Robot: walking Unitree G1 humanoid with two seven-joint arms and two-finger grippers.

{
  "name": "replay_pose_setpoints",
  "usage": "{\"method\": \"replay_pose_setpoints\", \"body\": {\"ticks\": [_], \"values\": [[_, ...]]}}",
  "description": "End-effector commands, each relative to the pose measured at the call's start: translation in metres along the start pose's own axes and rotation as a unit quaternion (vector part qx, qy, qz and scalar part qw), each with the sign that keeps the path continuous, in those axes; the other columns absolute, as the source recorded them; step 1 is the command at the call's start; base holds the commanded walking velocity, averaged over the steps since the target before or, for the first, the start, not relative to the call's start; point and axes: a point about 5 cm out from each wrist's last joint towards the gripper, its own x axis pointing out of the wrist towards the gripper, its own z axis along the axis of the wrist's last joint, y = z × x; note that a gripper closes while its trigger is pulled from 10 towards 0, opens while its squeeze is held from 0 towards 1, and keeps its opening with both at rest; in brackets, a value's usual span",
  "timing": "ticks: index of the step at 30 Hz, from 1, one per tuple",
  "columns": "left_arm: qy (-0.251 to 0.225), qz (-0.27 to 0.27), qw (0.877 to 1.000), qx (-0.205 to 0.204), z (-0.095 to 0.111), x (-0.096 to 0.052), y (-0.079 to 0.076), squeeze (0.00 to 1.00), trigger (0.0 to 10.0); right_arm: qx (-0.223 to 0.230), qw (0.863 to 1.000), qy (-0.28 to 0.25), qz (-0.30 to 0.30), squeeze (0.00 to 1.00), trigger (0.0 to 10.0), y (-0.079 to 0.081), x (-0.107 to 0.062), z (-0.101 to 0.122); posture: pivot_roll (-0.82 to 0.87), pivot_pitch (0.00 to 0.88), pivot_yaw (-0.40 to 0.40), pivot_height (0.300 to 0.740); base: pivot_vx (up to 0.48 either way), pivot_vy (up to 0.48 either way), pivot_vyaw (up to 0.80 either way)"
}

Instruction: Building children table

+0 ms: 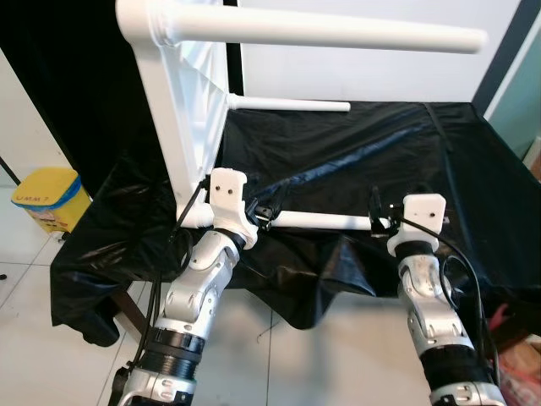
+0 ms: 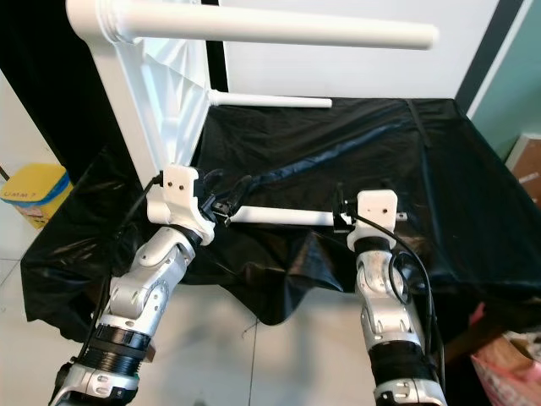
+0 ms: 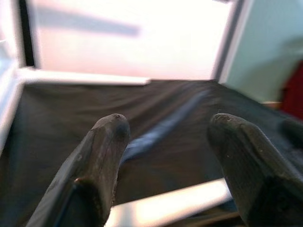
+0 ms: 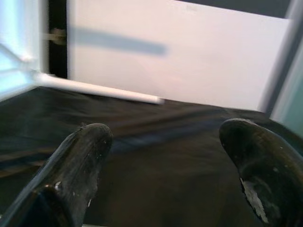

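The white children's table lies on its side on a black cloth, with its top upright at the left. Three white legs stick out to the right: a high near one, a far one and a low one. My left gripper is at the low leg's base by the tabletop. It is open, and the leg crosses between its fingers. My right gripper is at that leg's free end, also open, with its fingers spread wide.
A yellow bin stands on the tiled floor at the left. The black cloth hangs over the front edge of the low surface. A white wall closes the back, and a bag sits at the lower right.
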Motion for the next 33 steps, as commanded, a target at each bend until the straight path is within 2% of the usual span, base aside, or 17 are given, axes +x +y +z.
{"method": "replay_pose_setpoints", "body": {"ticks": [1, 11, 14, 15, 18, 20, 22, 23, 24, 25, 29, 31, 32, 33], "values": [[0.002, -0.009, 1.0, -0.008, -0.001, 0.002, -0.005, 0.0, 10.0, -0.009, 1.0, 0.003, -0.006, 0.0, 10.0, -0.007, -0.002, -0.003, -0.07, 0.0, -0.011, 0.74, 0.0, 0.0, 0.0], [0.003, 0.005, 1.0, 0.002, -0.002, 0.001, -0.003, 0.0, 10.0, -0.038, 0.999, -0.011, 0.014, 0.0, 10.0, -0.001, 0.0, 0.009, -0.08, 0.0, -0.005, 0.74, 0.0, 0.0, 0.0], [0.006, 0.006, 1.0, -0.004, -0.001, 0.0, -0.002, 0.0, 10.0, -0.047, 0.998, -0.017, 0.029, 0.0, 10.0, 0.004, 0.002, 0.018, -0.09, 0.012, 0.002, 0.74, 0.0, 0.0, 0.0], [0.011, 0.005, 1.0, -0.01, -0.001, -0.001, -0.001, 0.0, 10.0, -0.065, 0.996, -0.031, 0.045, 1.0, 10.0, 0.009, 0.002, 0.03, -0.09, 0.023, 0.006, 0.74, 0.0, 0.0, 0.0], [0.014, 0.002, 1.0, -0.009, -0.001, -0.001, -0.002, 0.0, 10.0, -0.075, 0.995, -0.035, 0.048, 1.0, 10.0, 0.01, 0.001, 0.034, -0.1, 0.026, 0.008, 0.74, 0.0, 0.0, 0.0], [0.026, -0.016, 1.0, -0.001, -0.003, -0.001, -0.004, 0.0, 10.0, -0.119, 0.989, -0.07, 0.06, 1.0, 10.0, 0.014, 0.001, 0.055, -0.11, 0.044, 0.01, 0.74, 0.0, 0.0, 0.0], [0.029, -0.02, 0.999, 0.0, -0.004, -0.001, -0.004, 0.0, 10.0, -0.127, 0.987, -0.077, 0.061, 1.0, 10.0, 0.014, 0.001, 0.059, -0.11, 0.044, 0.01, 0.74, 0.0, 0.0, 0.0], [0.032, -0.025, 0.999, 0.0, -0.005, -0.001, -0.005, 0.0, 10.0, -0.146, 0.982, -0.097, 0.064, 0.45, 10.0, 0.014, 0.002, 0.066, -0.11, 0.046, 0.01, 0.74, 0.0, 0.0, 0.0], [0.043, -0.041, 0.998, 0.001, -0.007, 0.0, -0.006, 0.0, 10.0, -0.186, 0.97, -0.141, 0.07, 0.0, 10.0, 0.016, 0.006, 0.082, -0.12, 0.051, 0.01, 0.74, 0.0, 0.0, 0.0], [0.043, -0.041, 0.998, 0.001, -0.007, 0.0, -0.006, 0.0, 10.0, -0.186, 0.97, -0.141, 0.07, 0.0, 10.0, 0.016, 0.006, 0.082, -0.12, 0.051, 0.01, 0.74, 0.0, 0.0, 0.0], [0.068, -0.063, 0.996, 0.013, -0.014, 0.004, -0.009, 0.0, 10.0, -0.236, 0.947, -0.2, 0.083, 0.0, 10.0, 0.022, 0.015, 0.107, -0.14, 0.055, 0.016, 0.74, 0.0, 0.0, 0.0], [0.068, -0.063, 0.996, 0.013, -0.014, 0.004, -0.009, 0.0, 10.0, -0.236, 0.947, -0.2, 0.083, 0.0, 10.0, 0.022, 0.015, 0.107, -0.14, 0.055, 0.016, 0.74, 0.0, 0.0, 0.0], [0.079, -0.066, 0.995, 0.014, -0.017, 0.006, -0.011, 0.0, 10.0, -0.265, 0.934, -0.224, 0.09, 0.0, 10.0, 0.024, 0.021, 0.12, -0.14, 0.058, 0.018, 0.74, 0.0, 0.0, 0.0], [0.083, -0.065, 0.994, 0.015, -0.018, 0.008, -0.012, 0.0, 10.0, -0.278, 0.926, -0.236, 0.095, 0.0, 10.0, 0.026, 0.024, 0.126, -0.14, 0.06, 0.021, 0.74, 0.0, 0.0, 0.0]]}}
